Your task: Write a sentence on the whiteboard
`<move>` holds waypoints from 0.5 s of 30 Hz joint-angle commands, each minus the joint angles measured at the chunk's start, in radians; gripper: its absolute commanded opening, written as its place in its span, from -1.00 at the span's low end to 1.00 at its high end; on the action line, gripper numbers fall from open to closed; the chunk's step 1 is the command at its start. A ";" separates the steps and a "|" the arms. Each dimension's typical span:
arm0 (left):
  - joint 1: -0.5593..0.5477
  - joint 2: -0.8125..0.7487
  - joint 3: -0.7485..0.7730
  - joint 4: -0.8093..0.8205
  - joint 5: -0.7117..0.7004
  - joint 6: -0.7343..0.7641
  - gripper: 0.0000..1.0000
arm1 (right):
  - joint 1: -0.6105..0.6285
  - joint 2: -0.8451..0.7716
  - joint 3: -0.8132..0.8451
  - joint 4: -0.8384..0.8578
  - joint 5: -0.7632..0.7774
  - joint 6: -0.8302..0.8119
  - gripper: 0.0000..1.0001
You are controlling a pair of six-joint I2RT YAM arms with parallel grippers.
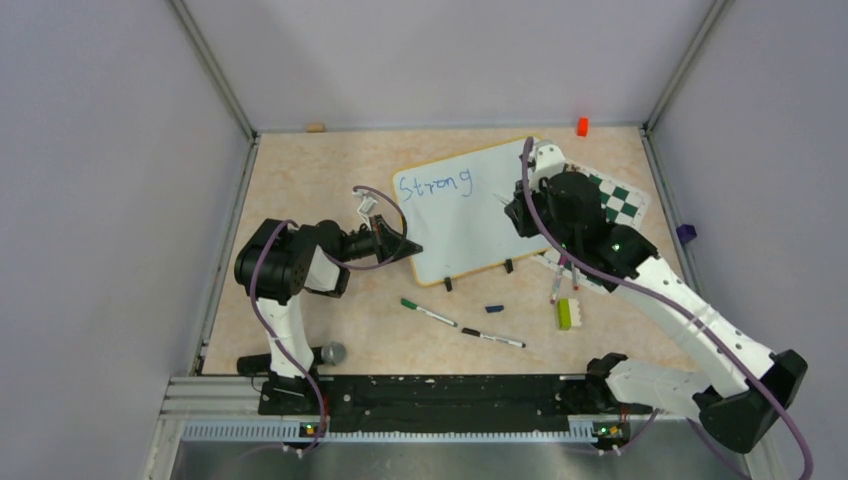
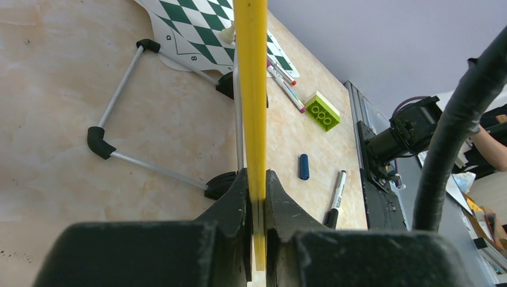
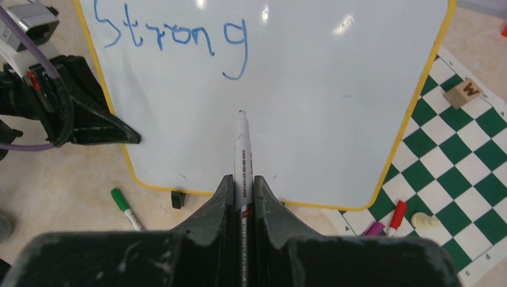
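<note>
The whiteboard (image 1: 470, 235) stands tilted on its black feet mid-table, its yellow rim (image 2: 251, 89) seen edge-on in the left wrist view. Of the sentence, only the blue word "Strong" (image 1: 434, 184) (image 3: 173, 33) shows, at the board's upper left. My left gripper (image 1: 405, 247) (image 2: 257, 179) is shut on the board's left edge. My right gripper (image 1: 515, 212) (image 3: 242, 179) is shut on a white marker (image 3: 243, 149). Its tip points at blank board just below the "g". I cannot tell whether the tip touches the board.
A green-and-white chessboard (image 1: 622, 203) (image 3: 466, 167) lies under the board's right side, with a lettered wooden cube (image 3: 463, 92) and red and purple markers (image 3: 388, 220). Near the front lie a green marker (image 1: 428, 312), a black marker (image 1: 492, 338), a blue cap (image 1: 494, 309) and a green brick (image 1: 564, 313).
</note>
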State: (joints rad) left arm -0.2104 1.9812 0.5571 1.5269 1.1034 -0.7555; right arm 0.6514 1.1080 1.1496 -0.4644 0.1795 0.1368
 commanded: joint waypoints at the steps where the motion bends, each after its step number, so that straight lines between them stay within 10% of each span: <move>1: -0.017 -0.008 -0.011 0.092 0.074 0.074 -1.00 | -0.007 -0.120 -0.098 0.055 0.043 0.044 -1.00; 15: -0.017 -0.003 -0.003 0.091 0.081 0.071 -1.00 | -0.007 -0.262 -0.223 0.067 -0.011 0.098 -1.00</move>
State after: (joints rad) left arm -0.2104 1.9812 0.5575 1.5269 1.1038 -0.7559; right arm 0.6514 0.8646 0.9451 -0.4358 0.1967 0.2058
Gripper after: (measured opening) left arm 0.081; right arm 0.090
